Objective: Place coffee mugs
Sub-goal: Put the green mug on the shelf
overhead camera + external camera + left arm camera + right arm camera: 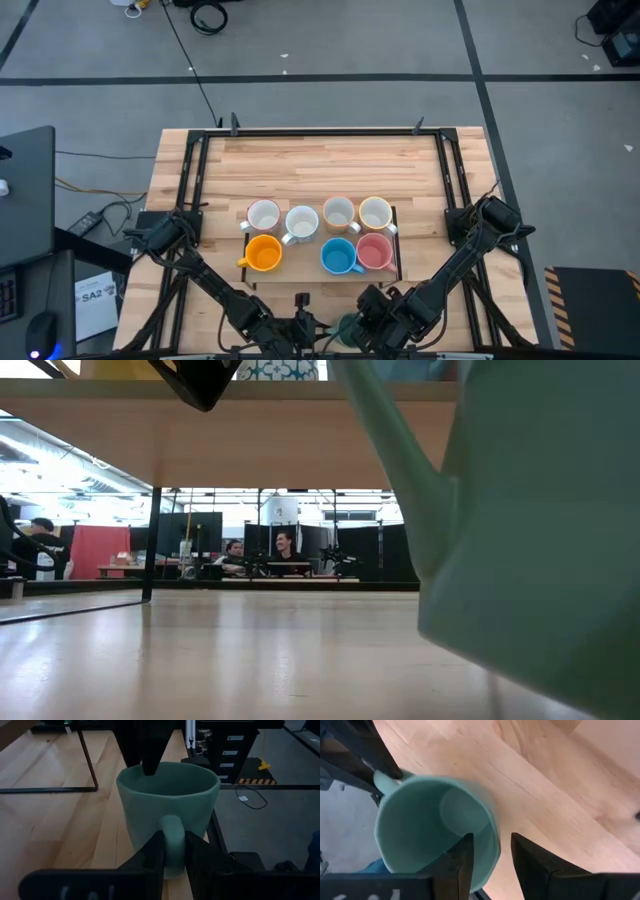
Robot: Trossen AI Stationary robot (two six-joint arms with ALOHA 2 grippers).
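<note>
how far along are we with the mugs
Seven mugs already stand in two rows mid-table: four white mugs behind, the orange mug, blue mug and pink mug in front. In hand: the green mug at the near edge, the left gripper shut on its handle, the right gripper open astride its rim. Left: set it in the gap between orange and blue.

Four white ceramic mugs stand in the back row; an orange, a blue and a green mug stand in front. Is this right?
Not quite. In the high view the third front mug is a pink ceramic mug, not green. The rest holds.
</note>
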